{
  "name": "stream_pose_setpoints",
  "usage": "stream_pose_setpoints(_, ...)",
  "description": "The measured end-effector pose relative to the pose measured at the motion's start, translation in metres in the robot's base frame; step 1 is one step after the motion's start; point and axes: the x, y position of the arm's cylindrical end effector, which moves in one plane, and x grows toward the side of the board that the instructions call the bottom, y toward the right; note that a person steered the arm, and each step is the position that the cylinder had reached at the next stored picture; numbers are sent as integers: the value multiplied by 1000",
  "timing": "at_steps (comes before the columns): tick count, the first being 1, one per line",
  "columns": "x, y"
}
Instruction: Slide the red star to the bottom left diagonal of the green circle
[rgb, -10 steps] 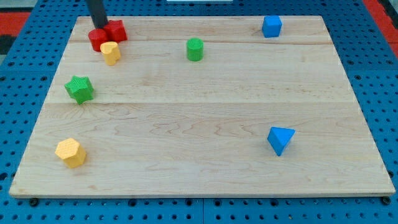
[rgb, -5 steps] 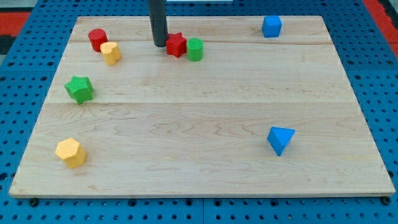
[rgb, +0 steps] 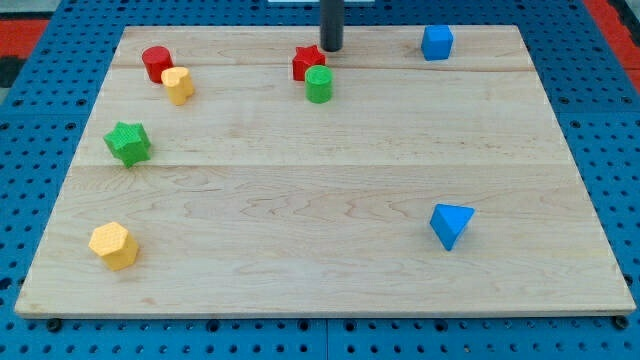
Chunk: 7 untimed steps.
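The red star (rgb: 307, 62) lies near the view's top centre of the wooden board (rgb: 320, 230). It touches the green circle (rgb: 319, 85), sitting just above and slightly left of it. My tip (rgb: 331, 48) is just above and to the right of the red star, close to it, near the board's top edge. The rod rises out of the view's top.
A red cylinder (rgb: 156, 63) and a yellow block (rgb: 178, 85) sit together at the top left. A green star (rgb: 128, 143) is at the left, a yellow hexagon (rgb: 113, 245) at the bottom left. A blue cube (rgb: 436, 42) is at the top right, a blue triangle (rgb: 450, 225) at the lower right.
The red star was pushed from beside the red cylinder rightwards to the green circle, then up to its top left. The green circle shifted slightly down. My tip moved right, to the star's upper right.
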Motion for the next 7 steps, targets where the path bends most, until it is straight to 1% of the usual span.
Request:
stream_pose_setpoints(1,5,-7)
stream_pose_setpoints(2,7,-42)
stream_pose_setpoints(3,15,-51)
stream_pose_setpoints(4,15,-40)
stream_pose_setpoints(5,15,2)
stream_pose_setpoints(6,18,-17)
stream_pose_setpoints(7,28,-63)
